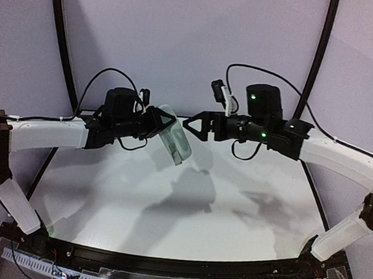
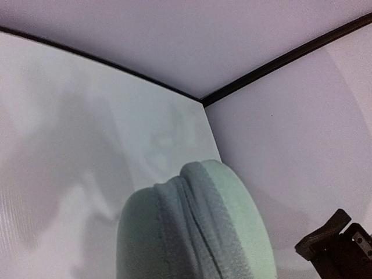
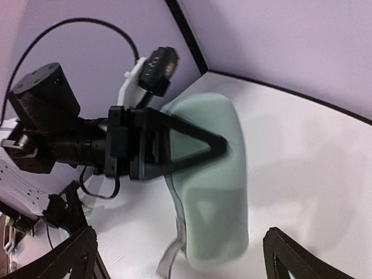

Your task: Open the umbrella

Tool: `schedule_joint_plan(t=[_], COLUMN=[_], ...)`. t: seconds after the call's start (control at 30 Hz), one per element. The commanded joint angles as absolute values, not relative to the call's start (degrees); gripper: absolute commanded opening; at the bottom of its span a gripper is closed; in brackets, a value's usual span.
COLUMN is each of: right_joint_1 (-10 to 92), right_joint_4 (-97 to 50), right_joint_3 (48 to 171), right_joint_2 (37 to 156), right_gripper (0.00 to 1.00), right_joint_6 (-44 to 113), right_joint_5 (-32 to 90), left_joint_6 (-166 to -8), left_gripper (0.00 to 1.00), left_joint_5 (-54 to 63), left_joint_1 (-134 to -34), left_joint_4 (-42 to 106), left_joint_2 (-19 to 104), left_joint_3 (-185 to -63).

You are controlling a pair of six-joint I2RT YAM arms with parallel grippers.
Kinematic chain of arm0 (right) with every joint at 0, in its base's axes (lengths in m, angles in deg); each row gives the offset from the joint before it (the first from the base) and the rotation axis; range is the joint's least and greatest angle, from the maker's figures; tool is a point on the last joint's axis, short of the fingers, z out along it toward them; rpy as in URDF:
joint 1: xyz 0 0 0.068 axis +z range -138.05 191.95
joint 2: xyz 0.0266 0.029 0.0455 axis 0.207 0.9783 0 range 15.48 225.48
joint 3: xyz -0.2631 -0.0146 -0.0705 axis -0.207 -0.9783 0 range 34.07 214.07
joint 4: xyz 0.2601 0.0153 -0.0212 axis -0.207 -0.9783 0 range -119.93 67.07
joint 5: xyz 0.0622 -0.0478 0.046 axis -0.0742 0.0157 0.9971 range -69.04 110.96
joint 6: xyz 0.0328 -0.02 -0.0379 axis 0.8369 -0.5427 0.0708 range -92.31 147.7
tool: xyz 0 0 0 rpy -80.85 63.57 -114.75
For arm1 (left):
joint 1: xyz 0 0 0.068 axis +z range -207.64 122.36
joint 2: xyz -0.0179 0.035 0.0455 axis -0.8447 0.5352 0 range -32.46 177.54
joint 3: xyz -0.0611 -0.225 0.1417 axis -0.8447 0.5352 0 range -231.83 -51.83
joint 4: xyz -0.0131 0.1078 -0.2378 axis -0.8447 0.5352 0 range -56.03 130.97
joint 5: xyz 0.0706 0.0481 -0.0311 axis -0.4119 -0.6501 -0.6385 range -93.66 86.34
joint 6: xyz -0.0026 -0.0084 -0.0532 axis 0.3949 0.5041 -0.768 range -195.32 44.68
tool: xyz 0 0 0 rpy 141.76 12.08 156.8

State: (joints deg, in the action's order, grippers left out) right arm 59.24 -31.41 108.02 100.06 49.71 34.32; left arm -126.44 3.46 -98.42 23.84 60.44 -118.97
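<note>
Left fingers [image 3: 192, 145] are pinching the pale mint case [image 3: 215, 197] near its upper end. One black triangular finger lies right across the shell. The case hangs tilted below the fingers, up off the tabletop [image 1: 167, 209], just left of centre in the top view. Right fingers [image 3: 290, 253] are spread wide at the lower corners of the wrist view, apart from the case. Both arms reach in roughly level from the frame's sides, tips facing and nearly meeting. The case is oval, two padded shells closed on a seam, with a strap [image 3: 168, 261] dangling at the bottom. The umbrella itself doesn't show.
</note>
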Motion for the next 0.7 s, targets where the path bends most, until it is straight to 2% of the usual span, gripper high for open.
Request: schedule_joint_plan(t=[0.0, 0.1, 0.2, 0.5, 0.67], right_joint_1=[59.6, 59.6, 59.6, 60.6, 61.8], right_joint_4=[-30.2, -31.1, -30.0, -13.3, -8.9], right_joint_3=[100.8, 97.2, 95.9, 97.2, 100.7], right_joint_2=[92.3, 89.8, 89.7, 94.8, 99.4], right_gripper=[0.99, 0.97, 0.96, 0.84, 0.74], right_joint_6=[55.0, 58.2, 59.4, 62.4, 65.0], right_joint_5=[24.0, 17.0, 16.2, 28.4, 33.8], left_joint_6=[-117.8, -114.2, -112.3, -109.5, -109.5], left_gripper=[0.01, 0.01, 0.01, 0.01, 0.01], left_joint_5=[-0.3, 0.0, -0.2, -8.1, -9.7], left_joint_1=[-98.5, -98.7, -99.1, -102.7, -104.2], left_joint_4=[11.6, 5.1, 1.3, -5.7, -10.3], left_joint_2=[51.3, 48.6, 47.0, 43.9, 43.5], left_joint_3=[-119.8, -119.6, -120.0, -115.7, -113.3])
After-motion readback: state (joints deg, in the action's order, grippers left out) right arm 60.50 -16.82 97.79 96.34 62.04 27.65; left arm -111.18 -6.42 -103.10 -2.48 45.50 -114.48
